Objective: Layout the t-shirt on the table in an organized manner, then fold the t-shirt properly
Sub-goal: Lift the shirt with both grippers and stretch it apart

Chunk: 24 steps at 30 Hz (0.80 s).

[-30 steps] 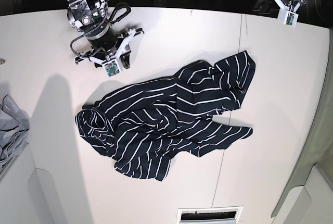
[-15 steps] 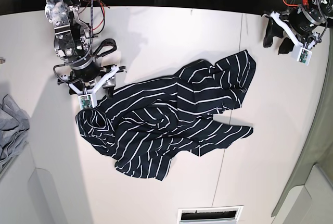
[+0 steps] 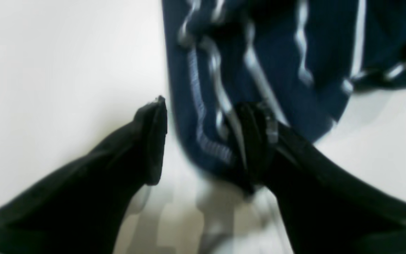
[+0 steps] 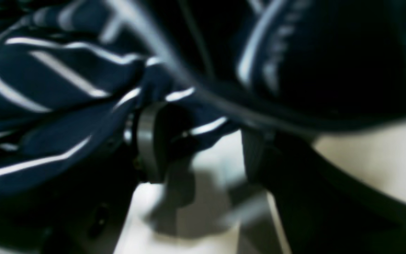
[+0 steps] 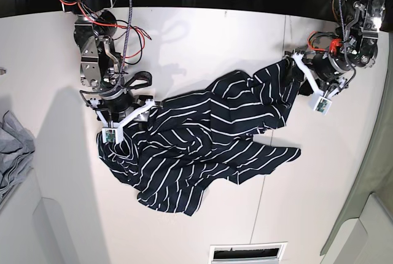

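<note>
The dark, white-striped t-shirt lies crumpled across the middle of the white table. My right gripper is down at its left end. In the right wrist view this gripper is open, and blurred shirt fabric drapes over its right finger. My left gripper is at the shirt's upper right corner. The left wrist view shows this gripper open astride the shirt's hem, one finger on the bare table and the other on the cloth.
A plain grey cloth lies at the table's left edge. A thin dark seam runs down the tabletop right of the middle. A slotted vent sits at the near edge. Cables and dark equipment line the far edge.
Both arms have come in from the far corners to the shirt's two ends. Both grippers' jaws have widened. The shirt's left end has shifted slightly.
</note>
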Available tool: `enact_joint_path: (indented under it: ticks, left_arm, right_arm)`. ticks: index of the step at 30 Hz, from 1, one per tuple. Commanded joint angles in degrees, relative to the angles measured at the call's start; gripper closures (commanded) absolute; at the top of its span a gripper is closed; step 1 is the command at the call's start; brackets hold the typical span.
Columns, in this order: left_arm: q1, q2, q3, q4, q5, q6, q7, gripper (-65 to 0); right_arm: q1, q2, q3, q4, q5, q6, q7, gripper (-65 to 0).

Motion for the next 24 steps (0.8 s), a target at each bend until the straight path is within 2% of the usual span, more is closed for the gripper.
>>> enact_joint_path:
  ticks: [1, 4, 5, 6, 8, 9, 12, 14, 16, 19, 24]
  left_arm:
    - [-1.0, -0.4, 0.6, 0.0, -0.5, -0.2, -1.0, -36.3]
    - [-1.8, 1.1, 2.3, -1.2, 1.8, -0.2, -1.3, -36.1]
    - [-1.8, 1.6, 2.6, -1.3, 2.7, -0.2, -1.5, -34.7]
    - [-1.8, 2.2, 2.6, -1.3, 3.7, -0.2, -1.5, -29.3]
    - [-1.8, 2.8, 2.6, -1.3, 5.2, -0.2, -1.4, -8.9]
    - [-1.8, 2.8, 2.6, -1.3, 5.2, -0.2, -1.5, 0.0]
    - [-1.9, 1.7, 2.4, -1.0, 5.2, 2.0, -1.5, 0.0]
    - [-2.1, 0.1, 2.0, 0.3, 5.2, 2.4, -1.4, 0.0]
    - [-2.1, -1.7, 1.0, 3.1, 5.2, 2.4, -1.2, 0.0]
    - [-1.4, -4.4, -1.2, 8.9, 5.1, 2.4, 0.6, 0.0]
    - [0.0, -8.2, -5.6, 17.7, 3.2, 2.4, 1.1, 0.0]
  right_arm:
    - [0.6, -0.8, -0.1, 0.2, 0.4, 0.7, -1.1, -32.0]
    - [0.5, -2.0, -0.1, 0.2, 0.4, 0.7, -1.2, -30.7]
    - [0.5, -2.0, -0.1, 0.2, 0.2, 0.7, -1.1, -26.7]
    - [0.6, -2.0, -0.1, 0.2, 0.2, 0.7, -1.0, -20.4]
    - [0.6, -2.0, -0.1, 0.2, -0.3, 0.7, 0.4, -3.2]
    - [0.6, -2.0, -0.1, 0.2, -1.6, 0.7, 1.0, 0.0]
    - [1.1, -1.6, 0.0, 0.3, -7.2, 2.7, 0.9, 0.0]
    - [1.8, -1.1, 0.0, 1.1, -7.8, 3.3, 0.2, 0.0]
    - [1.8, 0.0, 0.0, 4.1, -7.8, 5.3, -0.6, 0.0]
    - [1.0, 1.9, 0.0, 11.9, -7.1, 8.0, -5.7, 0.0]
    - [1.1, 7.3, 0.0, 25.3, -2.1, 8.4, -15.6, 0.0]
